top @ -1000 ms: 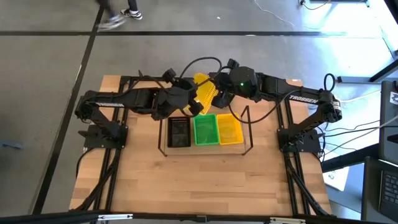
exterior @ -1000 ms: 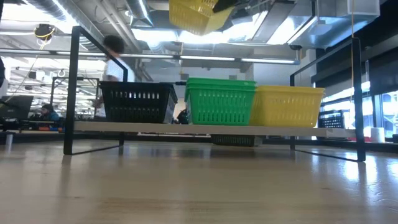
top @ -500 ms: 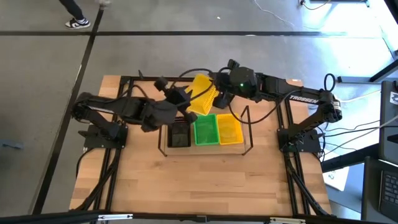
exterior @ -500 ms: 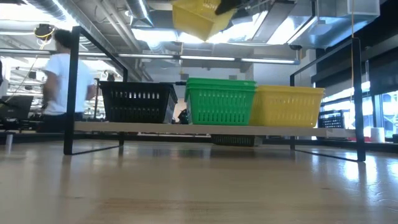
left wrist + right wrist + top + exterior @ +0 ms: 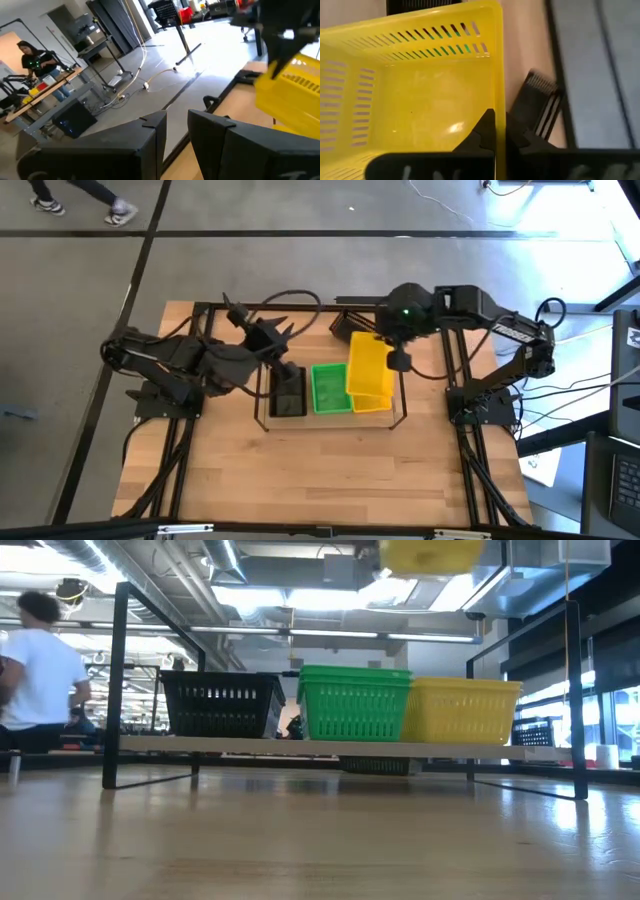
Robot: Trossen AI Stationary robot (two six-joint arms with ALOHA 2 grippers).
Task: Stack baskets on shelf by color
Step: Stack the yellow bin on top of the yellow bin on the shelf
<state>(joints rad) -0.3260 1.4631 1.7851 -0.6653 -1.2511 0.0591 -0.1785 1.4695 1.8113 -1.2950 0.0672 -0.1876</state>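
Observation:
My right gripper (image 5: 388, 352) is shut on a yellow basket (image 5: 367, 364) and holds it in the air above the shelf's (image 5: 400, 412) right end. That basket shows at the top of the low view (image 5: 430, 554). On the shelf (image 5: 300, 747) stand a black basket (image 5: 222, 703), a green basket (image 5: 355, 702) and a yellow basket (image 5: 462, 710), bases on the wood board. My left gripper (image 5: 278, 332) is open with a narrow gap (image 5: 176, 134). It hovers off the shelf's far left corner and touches nothing. My right gripper pinches the yellow basket's side wall at its rim (image 5: 498, 102), one finger (image 5: 482, 132) inside and the other (image 5: 522, 140) outside. The fingers come from above, slanting down from the table's far right. The basket is lifted clear, opening up and roughly level.
More dark baskets (image 5: 345, 326) lie on the table behind the shelf, one showing under the shelf board (image 5: 375, 766) and past the held basket (image 5: 540, 102). A black metal frame (image 5: 118, 680) edges the tabletop. A person (image 5: 40, 670) walks in the room beyond. The near tabletop (image 5: 320, 470) is bare wood.
My right gripper has carried the yellow basket from beyond the shelf's far edge toward the table's right and near side, over the shelf's yellow basket. The basket has turned from tilted to roughly level. My left arm has drawn back toward the table's left, away from the basket.

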